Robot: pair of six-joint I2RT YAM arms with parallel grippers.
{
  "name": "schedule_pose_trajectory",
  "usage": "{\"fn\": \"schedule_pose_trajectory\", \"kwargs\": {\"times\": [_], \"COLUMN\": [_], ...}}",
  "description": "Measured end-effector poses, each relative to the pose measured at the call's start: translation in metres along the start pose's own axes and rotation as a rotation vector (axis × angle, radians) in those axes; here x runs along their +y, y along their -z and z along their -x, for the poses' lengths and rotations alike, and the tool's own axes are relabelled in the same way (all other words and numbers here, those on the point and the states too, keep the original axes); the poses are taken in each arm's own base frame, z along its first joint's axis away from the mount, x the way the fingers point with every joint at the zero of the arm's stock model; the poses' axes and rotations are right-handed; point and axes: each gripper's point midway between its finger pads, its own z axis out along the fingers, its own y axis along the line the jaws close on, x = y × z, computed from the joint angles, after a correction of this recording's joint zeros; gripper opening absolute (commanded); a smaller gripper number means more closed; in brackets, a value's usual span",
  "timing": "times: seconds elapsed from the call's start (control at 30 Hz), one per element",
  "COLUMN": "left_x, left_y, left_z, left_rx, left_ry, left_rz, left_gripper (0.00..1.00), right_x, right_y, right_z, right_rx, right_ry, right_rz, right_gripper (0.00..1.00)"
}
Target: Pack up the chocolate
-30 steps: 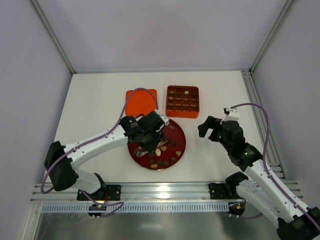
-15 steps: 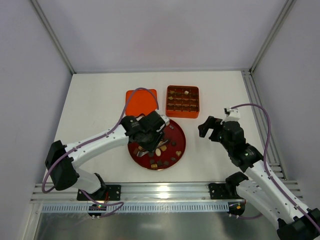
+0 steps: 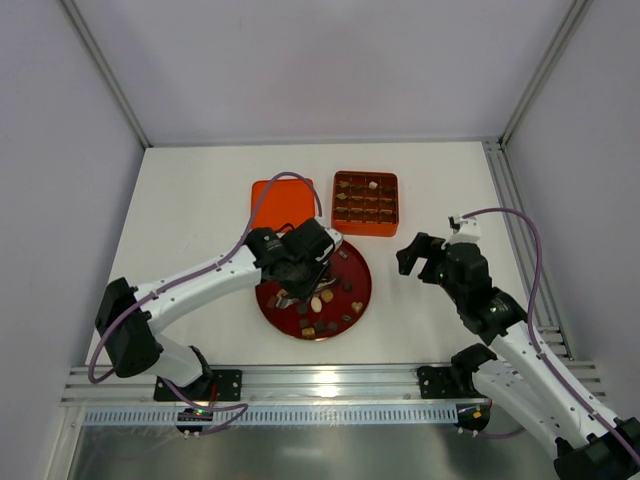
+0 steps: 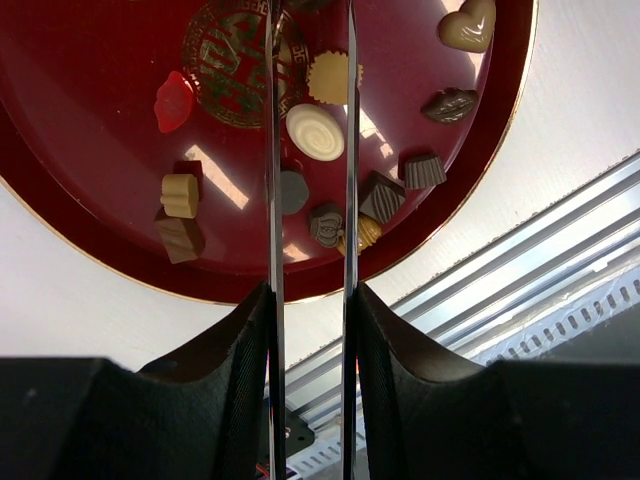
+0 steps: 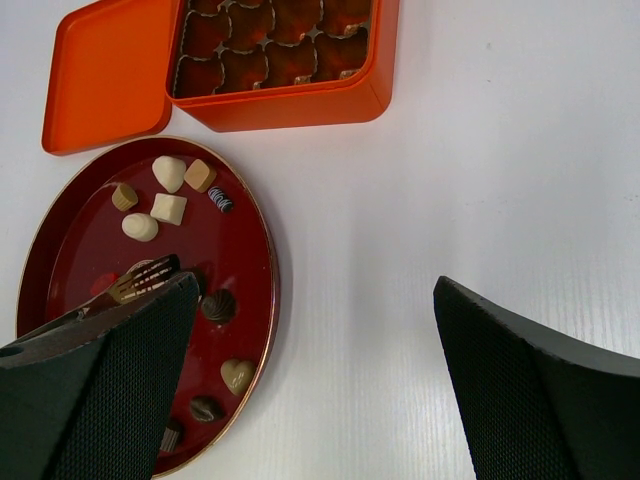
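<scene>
Several chocolates [image 3: 322, 300] in dark brown, tan and cream lie on a round dark-red plate [image 3: 367, 285]. My left gripper [image 3: 305, 265] hovers over the plate's middle, shut on thin metal tongs [image 4: 272, 150]. In the left wrist view [image 4: 310, 300] the two tong blades stand apart, with a cream swirl chocolate [image 4: 315, 132] and a tan fluted one [image 4: 333, 78] between them. The orange box [image 3: 365, 232] with its brown grid insert stands behind the plate. My right gripper [image 3: 420, 262] is open and empty above bare table right of the plate, as the right wrist view [image 5: 315, 290] shows.
The orange lid [image 3: 281, 205] lies flat left of the box, touching the plate's far edge. The right wrist view shows the plate [image 5: 80, 250], box [image 5: 290, 105], lid [image 5: 105, 75] and tong tips [image 5: 145, 278]. An aluminium rail [image 3: 330, 380] runs along the near edge.
My left gripper with the tongs has barely moved. The right arm has not moved.
</scene>
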Motion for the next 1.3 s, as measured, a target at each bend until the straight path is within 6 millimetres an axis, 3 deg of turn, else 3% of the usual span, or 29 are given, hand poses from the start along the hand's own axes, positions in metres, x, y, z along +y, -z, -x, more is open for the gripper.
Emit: {"fn": "schedule_pose_trajectory", "kwargs": {"times": [0.97,1.13,1.3], "left_x": [0.01,0.01,0.007], "left_y": [0.018,0.027,0.033], "left_z": [0.028,0.042,0.071], "left_rx": [-0.063,-0.1,-0.151], "left_ry": [-0.027,-0.032,-0.032], "left_rz": [0.073,0.082,0.091], "left_gripper": [0.33,0.33,0.33], "right_x": [-0.001,-0.001,-0.001], "right_y": [0.0,0.0,0.0], "right_z": [-0.001,-0.001,-0.001], "right_rx": [0.002,0.002,0.002], "right_ry": [0.001,0.001,0.001], "right_rz": [-0.001,-0.001,-0.002], "right_gripper": [1.0,1.0,1.0]}}
